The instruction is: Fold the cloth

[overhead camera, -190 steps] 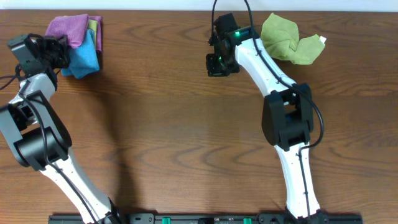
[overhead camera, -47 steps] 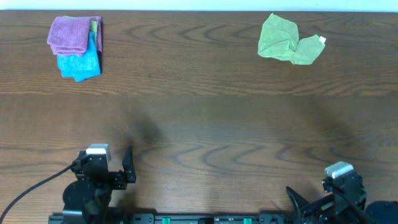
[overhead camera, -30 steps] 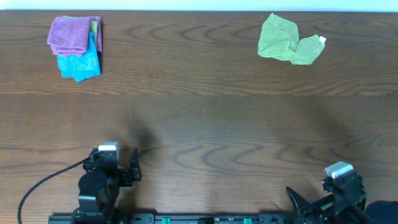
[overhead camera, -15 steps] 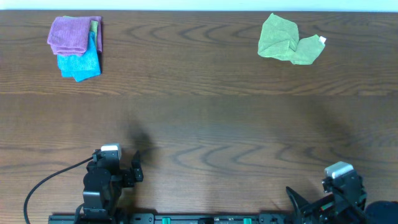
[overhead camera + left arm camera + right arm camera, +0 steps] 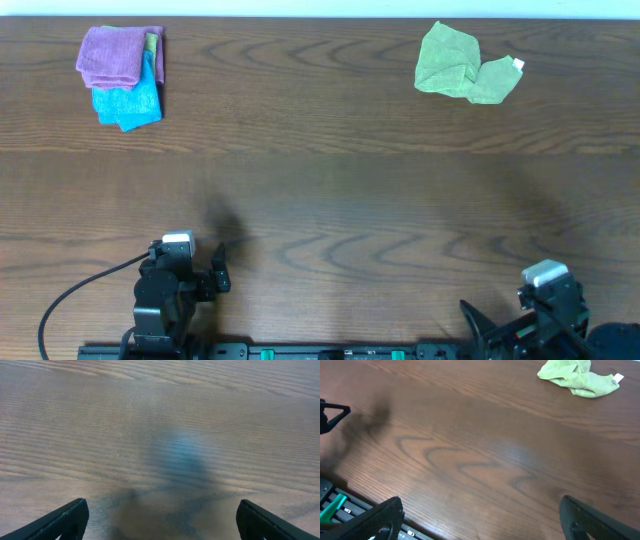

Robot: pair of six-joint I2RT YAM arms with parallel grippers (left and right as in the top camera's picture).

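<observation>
The cloth [image 5: 108, 52] sits folded atop the blue cloth [image 5: 130, 100], upper left; looks done, so left hand [image 5: 161, 506] and right hand [image 5: 480, 502] rest wide, empty, at bottom.

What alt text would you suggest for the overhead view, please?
On a wooden table, a folded purple cloth lies partly over a blue cloth far left; a crumpled green cloth lies far right. The left arm and right arm sit at the near edge.
</observation>
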